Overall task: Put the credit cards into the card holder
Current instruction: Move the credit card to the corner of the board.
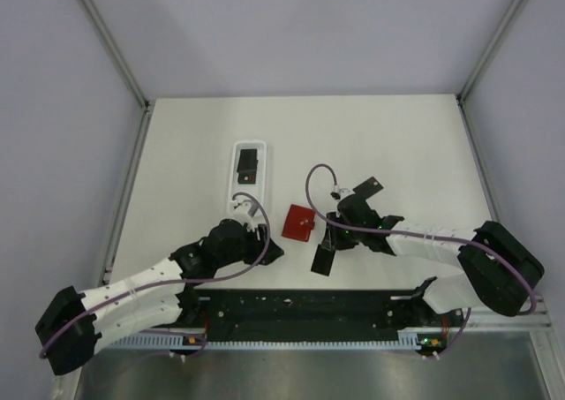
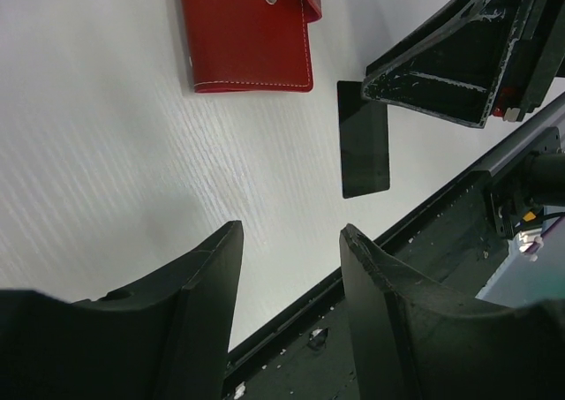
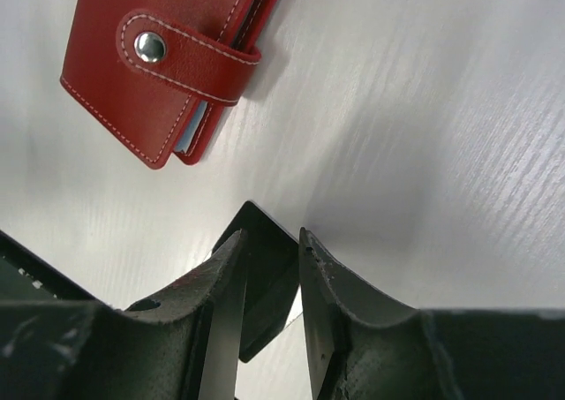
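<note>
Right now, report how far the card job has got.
Done: nothing yet; the card holder is snapped shut. In hand: nothing; the right end effector is part open at one black card on the table; the left end effector is open and empty. Left: open the holder, load that card, then the second card on the table and the third card in the white tray.

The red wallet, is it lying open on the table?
No, the red wallet lies folded shut, its tab with the metal snap wrapped over its edge.

Wallet [image 3: 132,100]: red leather-look, white stitching, shiny metal snap [image 3: 150,47]. Card [image 2: 365,153]: smooth, slightly glossy black. Table [image 2: 106,179]: matt white, fine grain.
</note>
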`<control>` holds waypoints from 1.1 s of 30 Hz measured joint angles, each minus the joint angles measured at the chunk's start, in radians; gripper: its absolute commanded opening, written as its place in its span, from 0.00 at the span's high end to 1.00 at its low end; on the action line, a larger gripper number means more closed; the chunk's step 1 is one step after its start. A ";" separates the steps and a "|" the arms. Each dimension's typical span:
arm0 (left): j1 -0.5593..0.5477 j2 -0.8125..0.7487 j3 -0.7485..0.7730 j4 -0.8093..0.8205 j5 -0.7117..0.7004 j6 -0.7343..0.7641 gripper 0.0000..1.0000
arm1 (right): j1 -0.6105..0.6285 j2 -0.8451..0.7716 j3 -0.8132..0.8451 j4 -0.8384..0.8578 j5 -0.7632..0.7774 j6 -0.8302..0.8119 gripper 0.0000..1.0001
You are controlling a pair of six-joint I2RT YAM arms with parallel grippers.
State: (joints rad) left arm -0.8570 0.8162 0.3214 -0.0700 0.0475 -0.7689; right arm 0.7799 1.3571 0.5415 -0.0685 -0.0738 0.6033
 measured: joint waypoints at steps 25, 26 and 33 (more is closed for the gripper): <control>-0.092 0.040 0.000 0.017 -0.074 -0.035 0.47 | 0.096 -0.016 -0.053 0.072 -0.094 0.060 0.69; -0.093 0.040 0.000 0.017 -0.074 -0.036 0.47 | 0.097 -0.016 -0.056 0.077 -0.097 0.062 0.69; -0.096 0.051 0.000 0.017 -0.079 -0.038 0.47 | 0.110 -0.015 -0.058 0.079 -0.116 0.071 0.69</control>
State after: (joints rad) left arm -0.9527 0.8669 0.3214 -0.0528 -0.0319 -0.8066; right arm 0.8898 1.3418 0.4839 0.0101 -0.1894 0.6746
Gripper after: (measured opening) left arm 0.528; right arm 0.306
